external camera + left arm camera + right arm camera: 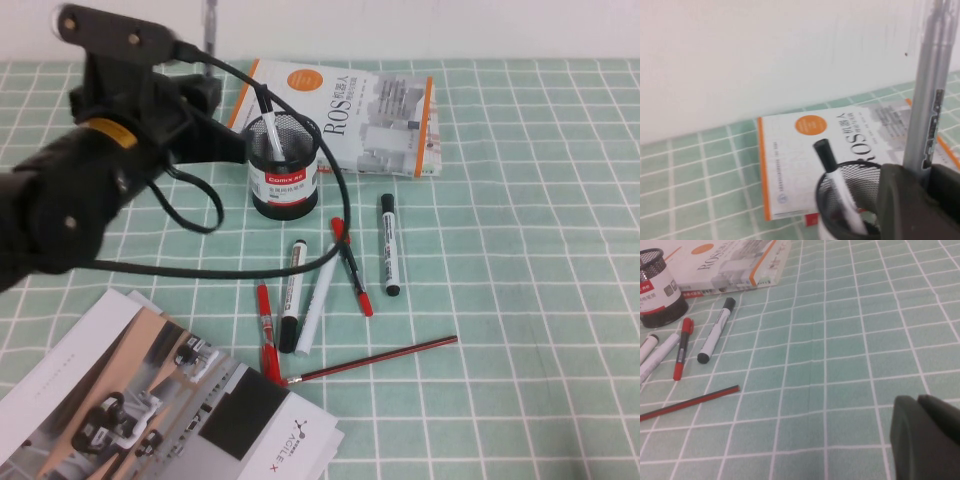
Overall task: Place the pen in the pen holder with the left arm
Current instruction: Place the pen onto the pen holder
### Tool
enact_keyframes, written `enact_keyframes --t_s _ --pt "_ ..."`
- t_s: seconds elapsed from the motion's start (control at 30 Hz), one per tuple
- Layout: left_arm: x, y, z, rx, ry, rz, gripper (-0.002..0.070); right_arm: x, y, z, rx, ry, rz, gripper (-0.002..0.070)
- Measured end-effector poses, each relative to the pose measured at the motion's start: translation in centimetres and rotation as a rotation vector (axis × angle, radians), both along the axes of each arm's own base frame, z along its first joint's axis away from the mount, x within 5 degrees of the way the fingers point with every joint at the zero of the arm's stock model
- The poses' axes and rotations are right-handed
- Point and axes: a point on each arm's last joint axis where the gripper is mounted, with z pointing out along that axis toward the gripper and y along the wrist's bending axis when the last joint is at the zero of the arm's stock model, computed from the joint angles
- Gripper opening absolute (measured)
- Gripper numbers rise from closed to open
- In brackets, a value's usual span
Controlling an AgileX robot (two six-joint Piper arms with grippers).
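The left claw [920, 200] pinches the slim grey pen [927, 90] upright, long axis vertical, just beside and above the black wire-mesh pen holder [284, 165] (one marker already inside) on the checked counter [520, 260]. The right claw [927, 437], far off, looks pressed together.

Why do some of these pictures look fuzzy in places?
Left wrist view: the grey pen and left gripper are too close and blur; the pen holder is soft. Right wrist view: the right gripper blurs, table sharp. High view: the left arm is blurred.
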Motion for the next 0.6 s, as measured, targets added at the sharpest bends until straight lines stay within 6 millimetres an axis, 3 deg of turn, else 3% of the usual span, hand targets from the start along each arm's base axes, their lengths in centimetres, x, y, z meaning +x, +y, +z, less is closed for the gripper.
enact_keyframes --t_s 0.17,0.4,0.6 --pt "1.2 -1.1 -1.9 -0.083 0.020 -0.017 0.0048 0.0 0.0 0.0 0.000 0.000 0.000 -0.0020" --pt "2.7 -2.5 -4.5 -0.194 -0.128 -0.091 0.0048 0.0 0.0 0.0 0.000 0.000 0.000 -0.0020" --pt "4.6 -3.7 -6.4 -0.210 -0.134 -0.110 0.0048 0.0 0.0 0.0 0.000 0.000 0.000 -0.0020"
